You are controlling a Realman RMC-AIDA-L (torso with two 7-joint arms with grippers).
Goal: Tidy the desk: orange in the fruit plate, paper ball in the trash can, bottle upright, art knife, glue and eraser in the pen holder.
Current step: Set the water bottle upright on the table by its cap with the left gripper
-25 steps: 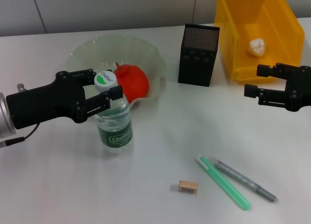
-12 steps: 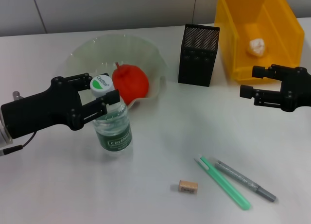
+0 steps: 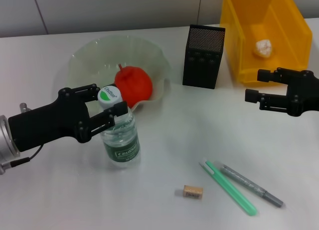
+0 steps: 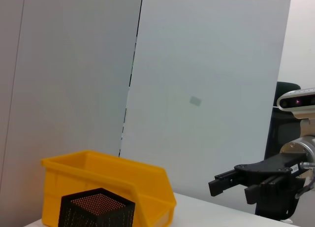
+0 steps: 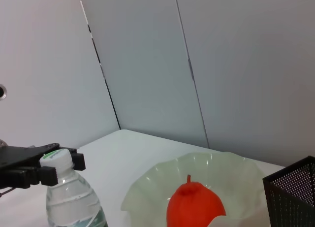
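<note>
— Since a moment ago, what's changing?

— Sliding a little nearer me, away from the fruit plate [image 3: 89, 58]: the bottle [image 3: 118, 135] and my left gripper [image 3: 102, 109] are travelling together. My right gripper [image 3: 265, 86] is barely drifting, hanging just in front of the trash can [image 3: 286, 50].

— How is the bottle standing?

— It's standing with its long axis vertical, white cap up, base seemingly on the desk just in front of the plate. So the coming move is turning on one thing: whether it's balanced enough for me to let go and back off sideways.

— And the left hand?

— I'm keeping its fingers narrowly around the neck, just under the cap, one finger on each side. It's holding the bottle.

— The right?

— Its fingers are standing apart, gripping nothing.

— What's left after this?

— The orange [image 3: 133, 84] is sitting in the plate and the paper ball [image 3: 262, 48] is lying in the trash can. The eraser [image 3: 192, 191] is lying well to the right of the bottle, nearer me, beside two pens [image 3: 239, 187], and all are lying well in front of the pen holder [image 3: 203, 56]. My right arm is looking nearer to them.
</note>
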